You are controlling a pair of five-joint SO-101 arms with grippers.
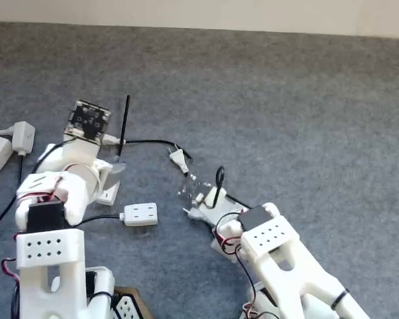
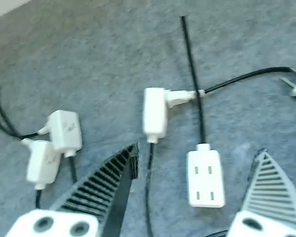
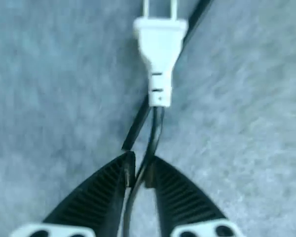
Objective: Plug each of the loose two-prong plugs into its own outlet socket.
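On grey carpet (image 1: 286, 93), seemingly before a pale wall (image 1: 186, 12), right pincer (image 3: 139, 168) pinches cord (image 3: 156, 123).

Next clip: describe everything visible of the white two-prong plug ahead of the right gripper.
The plug is white moulded plastic with two bare metal prongs and a ribbed neck. It is held low over the grey carpet, unplugged, prongs pointing away from the right gripper, which is shut on its black cord just behind it.
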